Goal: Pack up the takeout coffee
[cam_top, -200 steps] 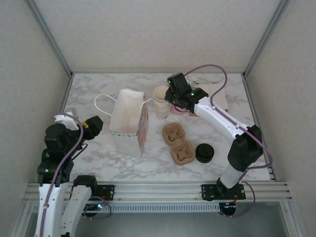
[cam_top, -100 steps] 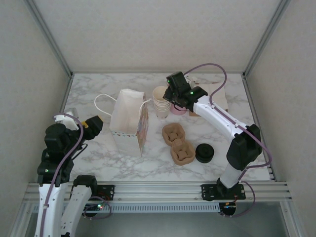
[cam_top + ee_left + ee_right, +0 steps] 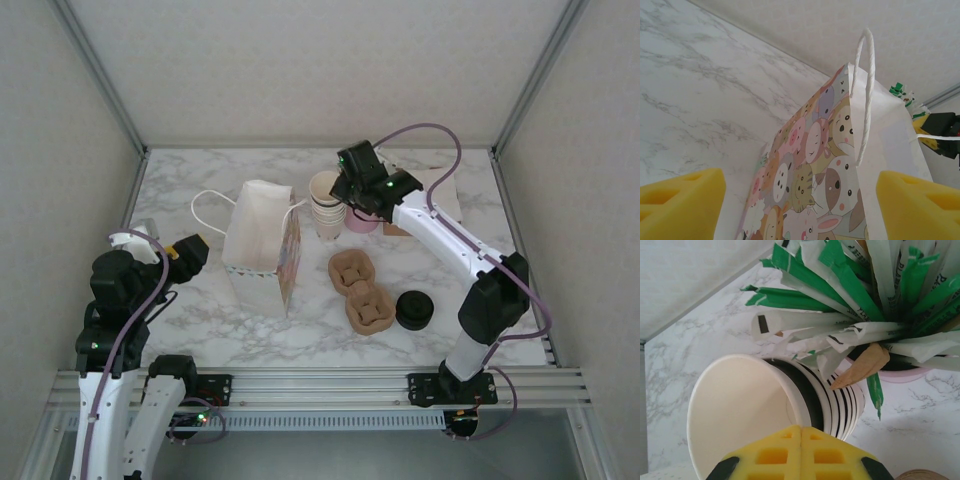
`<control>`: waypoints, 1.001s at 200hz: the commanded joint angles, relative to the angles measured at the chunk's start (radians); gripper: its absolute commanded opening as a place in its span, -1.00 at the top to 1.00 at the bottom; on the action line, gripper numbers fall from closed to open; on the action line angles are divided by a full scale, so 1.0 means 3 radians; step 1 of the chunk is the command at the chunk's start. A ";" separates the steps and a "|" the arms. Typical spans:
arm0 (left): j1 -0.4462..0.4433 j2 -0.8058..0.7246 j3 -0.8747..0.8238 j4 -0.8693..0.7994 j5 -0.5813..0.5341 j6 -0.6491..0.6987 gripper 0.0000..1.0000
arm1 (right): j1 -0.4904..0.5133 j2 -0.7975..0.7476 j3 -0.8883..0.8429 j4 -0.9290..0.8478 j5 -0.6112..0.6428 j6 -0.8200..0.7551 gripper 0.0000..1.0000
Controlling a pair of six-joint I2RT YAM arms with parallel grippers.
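Whole tabletop (image 3: 190, 190) first: nothing standing on it has budged in the last second, except the top paper cup, up slightly off its stack. The other change is your right gripper's jaws closing. You've got plenty of bare marble on the left and along the near edge, but the back right is crowded. The paper bag (image 3: 260, 245) stands upright left of centre, mouth open, one handle loop reaching toward the cups. The two pulp carriers (image 3: 360, 290) lie touching each other in front. The stack of paper cups (image 3: 325, 205) sits between the bag and the pink pot of straws (image 3: 362, 222), and straw wrappers (image 3: 840, 285) fan out right by the rim, so I'd lift straight up. The squat stack of black lids (image 3: 415, 310) is just beside the carriers. Right gripper (image 3: 801, 440): jaws fully together, and the top cup (image 3: 740, 410) has its wall running into the seam, so it looks pinched by the rim. Reads like cup-fetching, early days. Left gripper (image 3: 800, 202): jaws wide, nothing in them, facing the bag. I see no lidded takeout coffee on the table.
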 commanded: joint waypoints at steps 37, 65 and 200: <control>-0.0004 -0.0035 -0.0008 0.0083 0.0004 -0.0050 -0.64 | 0.0033 -0.0150 0.0384 -0.0195 0.0070 -0.0195 1.00; -0.0005 -0.0028 -0.0006 0.0080 -0.0038 -0.0078 -0.71 | 0.0031 -0.0274 0.0581 -0.0331 0.0049 -0.0252 1.00; -0.0004 -0.0028 -0.0004 0.0036 -0.0151 -0.0108 -0.85 | 0.0030 -0.1669 -0.0127 -0.0536 -0.0031 -0.0276 1.00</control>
